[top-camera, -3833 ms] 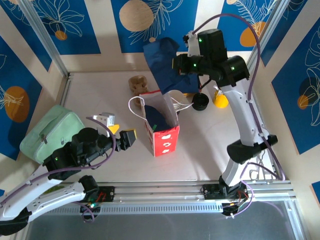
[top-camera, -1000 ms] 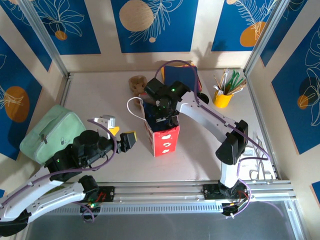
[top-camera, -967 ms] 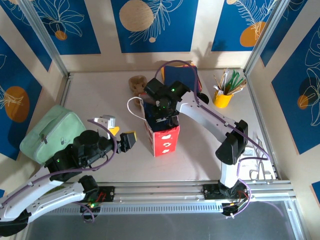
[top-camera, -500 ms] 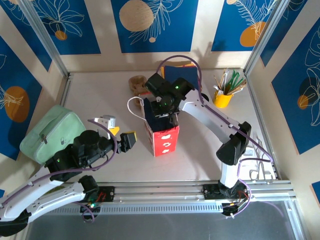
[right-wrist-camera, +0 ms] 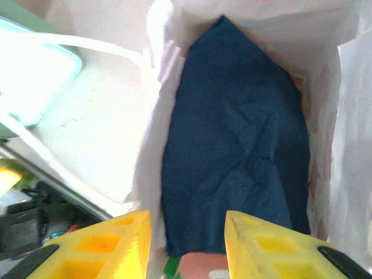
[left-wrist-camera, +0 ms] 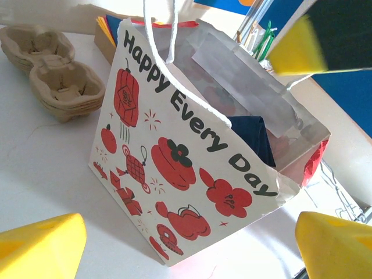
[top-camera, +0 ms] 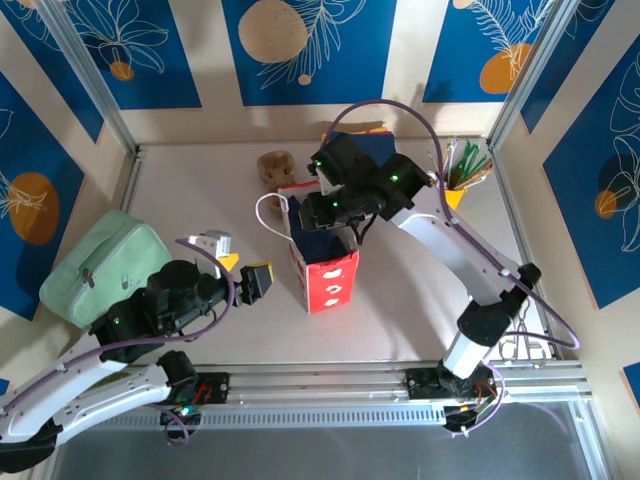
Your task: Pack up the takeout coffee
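My right claw hangs over the open mouth of the white paper bag printed in black with "Happy Every Day", which stands in the middle of the pale table. Its yellow fingers stand apart and point down into the bag. Below them a crumpled dark navy sheet covers most of the bag's inside. I cannot make out the small paper cup I am to pack, so I cannot tell where it lies. My right arm crosses the far right of the table and hides part of the yellow cup of stirrers there. My left claw hovers near and to the left of the bag, spread wide and touching nothing, facing the printed wall. The bag's white cord handle loops out on the left side, between that claw and the mouth. Just beyond the bag slightly to the left sits a stack of brown pulp cup carriers. A mint green soft case rests at the left edge of the table, beside my left arm.
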Available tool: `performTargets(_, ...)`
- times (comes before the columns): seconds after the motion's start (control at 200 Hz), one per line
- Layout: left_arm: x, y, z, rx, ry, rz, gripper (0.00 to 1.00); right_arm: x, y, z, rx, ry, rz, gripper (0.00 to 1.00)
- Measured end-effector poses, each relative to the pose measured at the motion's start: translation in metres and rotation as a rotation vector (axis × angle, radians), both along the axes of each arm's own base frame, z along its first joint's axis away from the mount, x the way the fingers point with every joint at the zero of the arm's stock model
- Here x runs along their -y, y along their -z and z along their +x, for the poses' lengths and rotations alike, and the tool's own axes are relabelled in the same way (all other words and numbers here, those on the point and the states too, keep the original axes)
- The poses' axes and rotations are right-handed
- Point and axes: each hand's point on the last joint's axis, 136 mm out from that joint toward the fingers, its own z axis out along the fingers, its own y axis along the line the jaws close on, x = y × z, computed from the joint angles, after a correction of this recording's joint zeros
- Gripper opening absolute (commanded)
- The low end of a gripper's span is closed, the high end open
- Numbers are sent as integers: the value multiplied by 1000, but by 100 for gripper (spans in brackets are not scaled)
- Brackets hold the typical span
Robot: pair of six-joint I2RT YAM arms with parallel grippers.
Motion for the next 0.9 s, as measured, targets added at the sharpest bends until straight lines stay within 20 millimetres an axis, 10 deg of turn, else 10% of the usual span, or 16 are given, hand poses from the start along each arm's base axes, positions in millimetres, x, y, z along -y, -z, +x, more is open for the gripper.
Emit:
performTargets(0.28, -12, 6, 10, 24, -73, 85, 98, 35, -38, -16, 135, 20, 96, 56)
performTargets(0.51, -47, 6, 28, 108, -247, 235, 99, 122, -45, -7, 257, 240, 142, 64)
performTargets(0.9, -141, 29, 57, 190, -665, 481, 99, 238, 33, 19, 312, 610, 31, 89)
